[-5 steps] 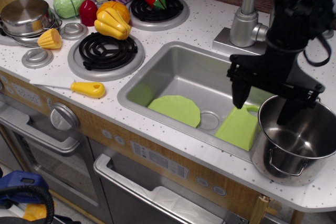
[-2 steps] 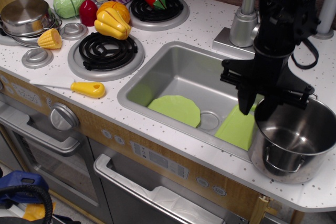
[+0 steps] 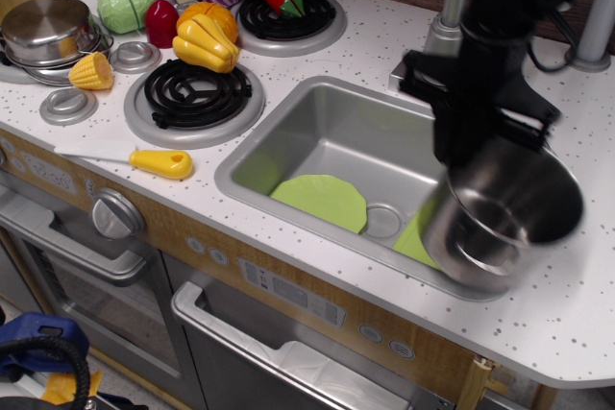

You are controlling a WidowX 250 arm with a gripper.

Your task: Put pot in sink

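You have the pot [image 3: 504,218] clamped at its far rim by the gripper [image 3: 480,146], and it hangs tilted below the tool, its mouth turned up and toward the camera, its base low over the right end of the sink [image 3: 327,136], about above the near rim there. The pot is blurred, so I cannot tell for sure whether its base touches that rim or rides just clear of it. That is your main risk: if you lower from here, the bottom may catch the sink edge and the pot will twist in a grip that holds only one side of the rim. A one-sided hold on smooth steel is likely to slip when the load swings, and the tilt already suggests the weight is pulling it round. Under and to the left of the gripper lies a green cutting board [image 3: 415,237], partly hidden by the pot, with a green plate [image 3: 322,201] further left beside the drain [image 3: 382,221]; set the pot on the board's edge and it may sit crooked or tip. Behind the gripper stands the faucet [image 3: 444,26], close enough that the arm could clip it if you swing back.
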